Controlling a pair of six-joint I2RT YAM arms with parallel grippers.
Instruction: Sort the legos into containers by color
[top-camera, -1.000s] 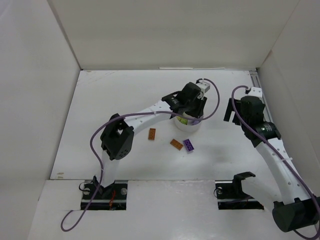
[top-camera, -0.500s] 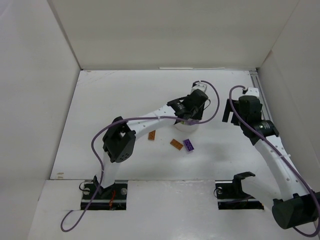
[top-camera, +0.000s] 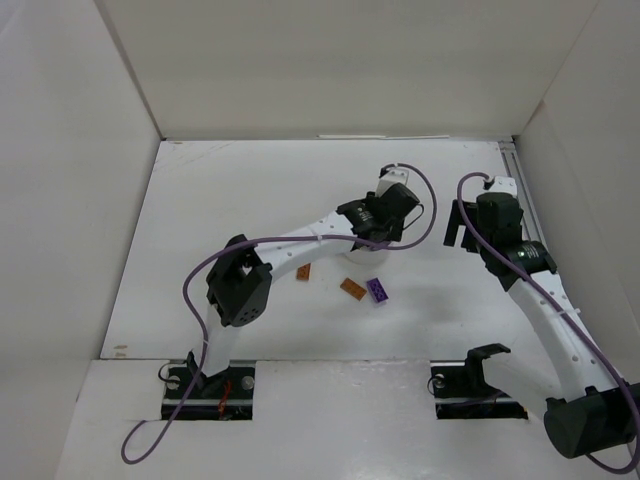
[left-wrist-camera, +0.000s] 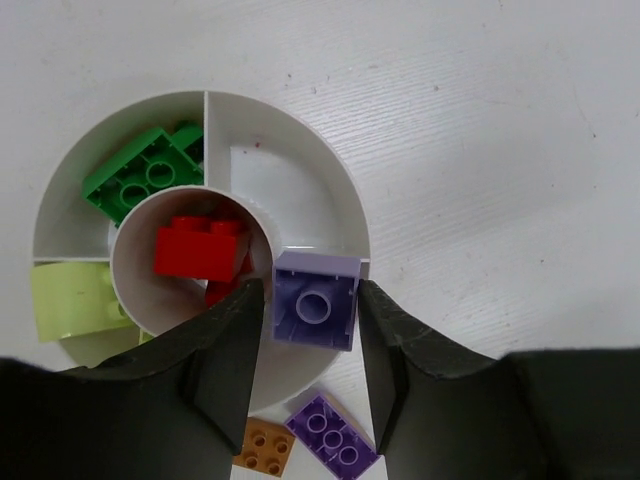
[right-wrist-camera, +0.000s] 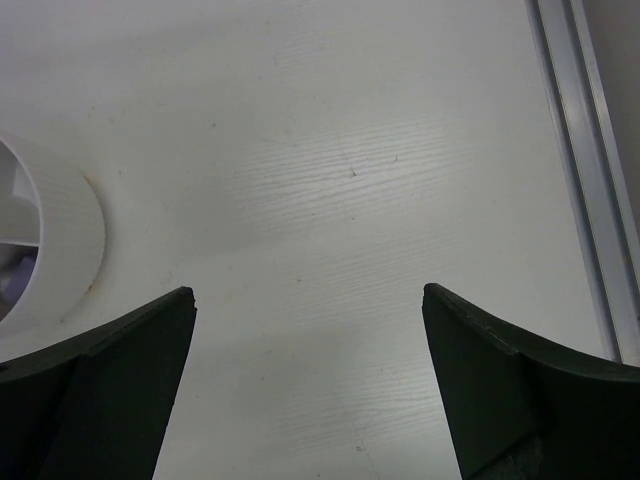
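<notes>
Left wrist view
Left claw (left-wrist-camera: 310, 325): clamped on a pale purple brick (left-wrist-camera: 315, 298), one finger at each side, hollow underside toward the lens.
Held brick: over the near rim of the tub (left-wrist-camera: 300, 165), just beside the central circle; touching the rim or not, cannot tell.
Central circle: red bricks (left-wrist-camera: 198, 248) piled inside.
Far-left wedge: green brick (left-wrist-camera: 140, 180), studs up.
Left wedge: yellow-green piece (left-wrist-camera: 72, 305), partly behind a finger.
Loose on the desk (left-wrist-camera: 480, 150): darker purple brick (left-wrist-camera: 332, 435) and orange brick (left-wrist-camera: 265, 447), just beside each other, near the tub's outer wall, low in frame between the fingers.

Right wrist view
Right claw (right-wrist-camera: 307, 292): fingers spread wide apart, over bare desk.
Tub: only a curved slice of wall at the left edge, apart from both fingers.
Metal rail (right-wrist-camera: 580, 150): along the right edge.

Top view
Left arm (top-camera: 300, 245): stretched to mid-desk, wrist covering nearly all of the tub.
Loose legos: orange and darker purple bricks side by side near the tub; second orange brick (top-camera: 303, 272) further left, partly under the arm.
Right arm (top-camera: 545, 300): to the right of the tub, claw near it but apart.
White boards (top-camera: 80, 200): around the desk on three sides.
</notes>
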